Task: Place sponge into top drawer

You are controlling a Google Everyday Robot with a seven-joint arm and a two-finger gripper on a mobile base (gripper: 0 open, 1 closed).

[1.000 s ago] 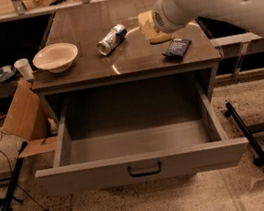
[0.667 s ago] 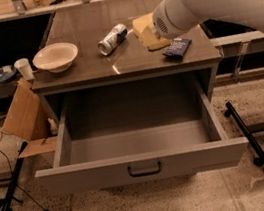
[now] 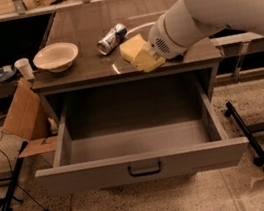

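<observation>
The pale yellow sponge (image 3: 134, 50) hangs just above the front edge of the cabinet top, right of centre. My gripper (image 3: 150, 57) is shut on its right end; the white arm hides most of the gripper. The top drawer (image 3: 142, 165) is pulled fully open below the sponge. It shows a grey inside with nothing in it, and a dark bar handle (image 3: 144, 169) at the centre of its front panel. The sponge is above the drawer's back part, not inside it.
A drink can (image 3: 111, 38) lies on the cabinet top behind the sponge. A white bowl (image 3: 56, 56) sits at the top's left. Cardboard (image 3: 22, 116) leans at the cabinet's left side. A white cup (image 3: 24, 68) stands on a side shelf. Black stand legs (image 3: 246, 133) lie on the floor at right.
My arm has carried the sponge left and forward, from over the right part of the top to its front edge above the open drawer. It now hides the dark blue packet.
</observation>
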